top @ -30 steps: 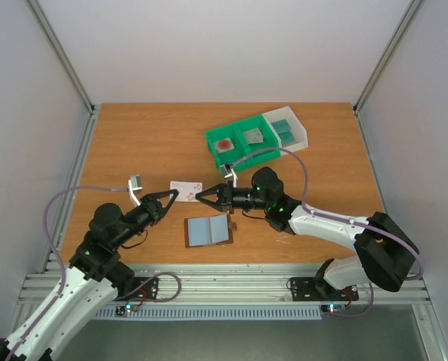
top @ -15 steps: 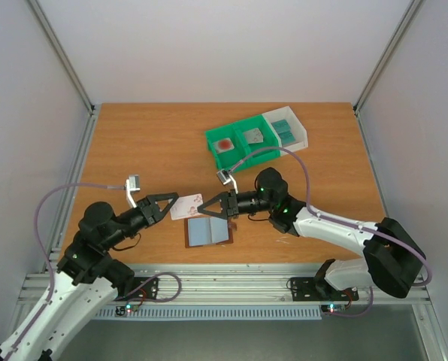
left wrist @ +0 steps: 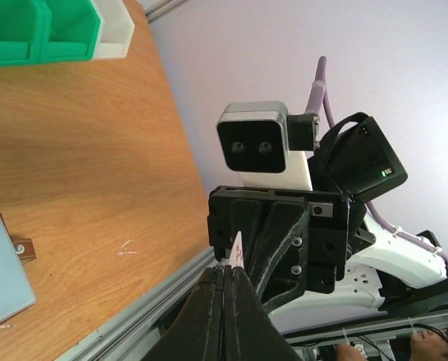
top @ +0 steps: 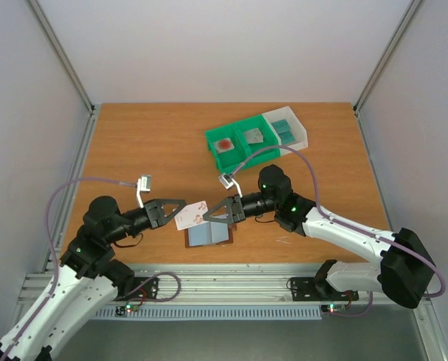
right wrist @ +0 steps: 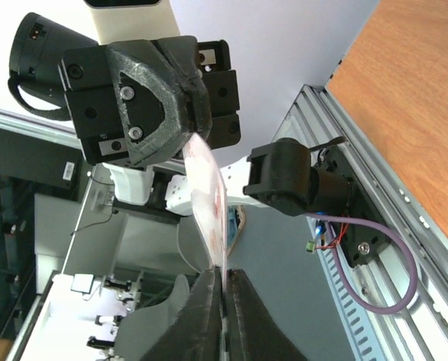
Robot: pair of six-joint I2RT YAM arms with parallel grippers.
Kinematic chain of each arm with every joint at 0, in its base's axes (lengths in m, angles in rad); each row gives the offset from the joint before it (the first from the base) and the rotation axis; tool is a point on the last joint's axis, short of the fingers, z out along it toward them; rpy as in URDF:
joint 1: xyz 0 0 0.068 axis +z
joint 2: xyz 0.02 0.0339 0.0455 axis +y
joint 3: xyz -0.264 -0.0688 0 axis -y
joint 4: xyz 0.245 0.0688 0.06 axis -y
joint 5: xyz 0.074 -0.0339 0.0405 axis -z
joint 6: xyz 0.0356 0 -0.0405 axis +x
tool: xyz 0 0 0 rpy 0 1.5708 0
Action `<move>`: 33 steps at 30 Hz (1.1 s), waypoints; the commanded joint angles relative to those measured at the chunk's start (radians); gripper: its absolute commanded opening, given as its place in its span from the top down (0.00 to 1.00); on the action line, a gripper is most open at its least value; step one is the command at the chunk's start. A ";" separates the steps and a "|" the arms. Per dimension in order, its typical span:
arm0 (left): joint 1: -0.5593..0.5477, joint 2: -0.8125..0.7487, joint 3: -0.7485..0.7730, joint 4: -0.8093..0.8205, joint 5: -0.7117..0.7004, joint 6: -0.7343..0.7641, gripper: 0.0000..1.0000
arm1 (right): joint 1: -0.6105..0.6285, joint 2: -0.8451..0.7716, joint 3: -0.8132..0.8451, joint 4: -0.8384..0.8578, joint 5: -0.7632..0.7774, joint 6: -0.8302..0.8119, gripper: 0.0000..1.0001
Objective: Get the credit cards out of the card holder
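Left gripper (top: 180, 213) is pinched tight on one end of the whitish card (top: 192, 214), the one with pink-red marks. Right gripper (top: 207, 216) is pinched tight on the other end of the same card. The two grippers face each other, tip to tip, and the card hangs in the air between them, a little tilted. In the left wrist view the card is seen from its thin edge, going straight in between the closed fingers.

The card holder (top: 209, 233) lies open and flat on the table (top: 134, 143), just under the card, near the front edge. Its grey-blue inside faces up and its little brown tab sticks out on the right. I cannot tell if any card sits in its pockets.

Further back is a green bin (top: 246, 159) with two parts. The left part holds a red-spotted tile (top: 224, 144). The right part holds a grey square (top: 253, 136). A white bin (top: 303, 135) sits right against the green one, and teal cards (top: 284, 130) lie inside it.
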 commanded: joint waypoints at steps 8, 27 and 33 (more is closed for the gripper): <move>-0.003 -0.037 -0.036 0.133 -0.046 -0.051 1.00 | 0.003 -0.012 -0.037 0.165 0.066 0.135 0.69; -0.002 -0.069 -0.108 0.218 -0.178 -0.131 1.00 | 0.003 0.035 -0.103 0.331 0.183 0.271 0.83; -0.001 -0.076 -0.104 0.184 -0.206 -0.112 1.00 | 0.003 0.069 -0.143 0.445 0.195 0.320 0.99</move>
